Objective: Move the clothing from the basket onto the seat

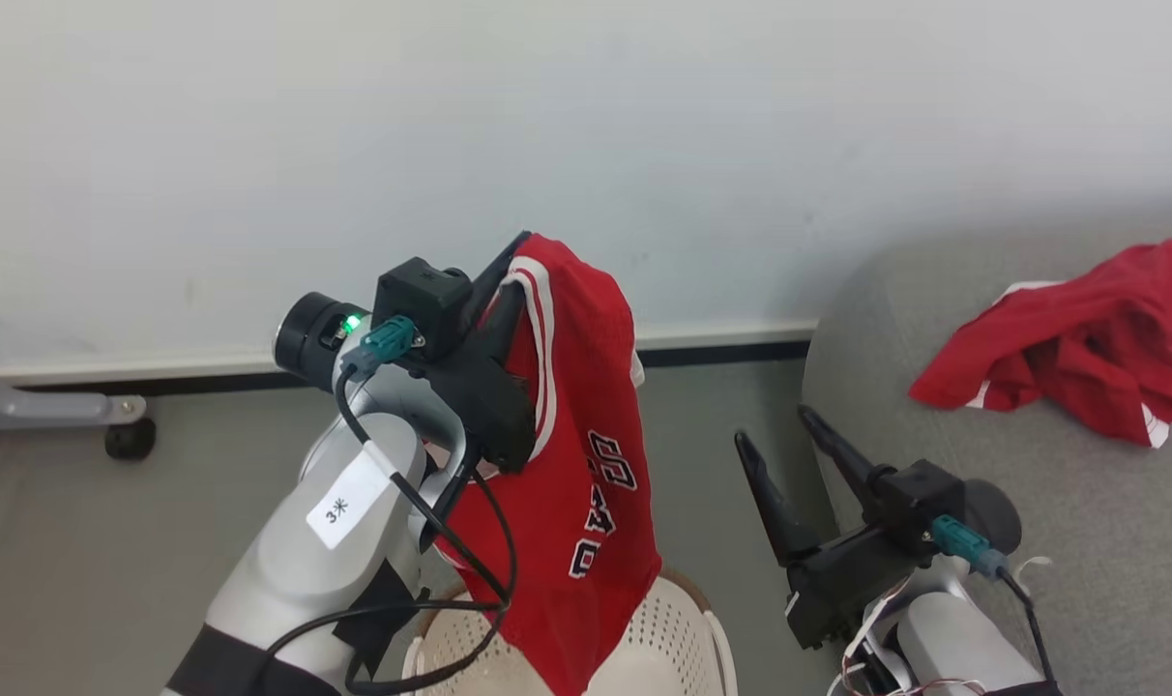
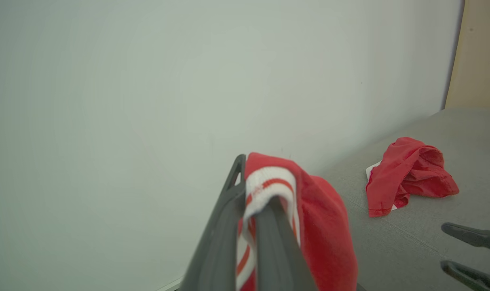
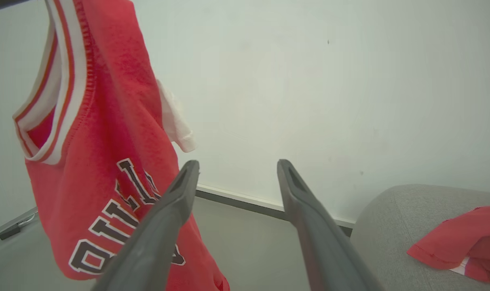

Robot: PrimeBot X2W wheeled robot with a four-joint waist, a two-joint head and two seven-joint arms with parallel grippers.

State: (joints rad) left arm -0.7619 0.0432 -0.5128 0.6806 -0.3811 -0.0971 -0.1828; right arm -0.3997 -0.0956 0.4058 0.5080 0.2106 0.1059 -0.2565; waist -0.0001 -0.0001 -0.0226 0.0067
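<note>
The left pincer is pressed together on the white band of the red striped shirt with dark letters. It holds the shirt up high, and the shirt hangs down from its tips. The bottom of the shirt hangs over the white basket. To the right, the right pincer is spread wide and holds nothing, just beside the grey seat. The plain red clothing lies crumpled on the seat, well apart from both pincers.

Bare test room (lab-like): blank white wall, grey floor, sofa, castered stand.
</note>
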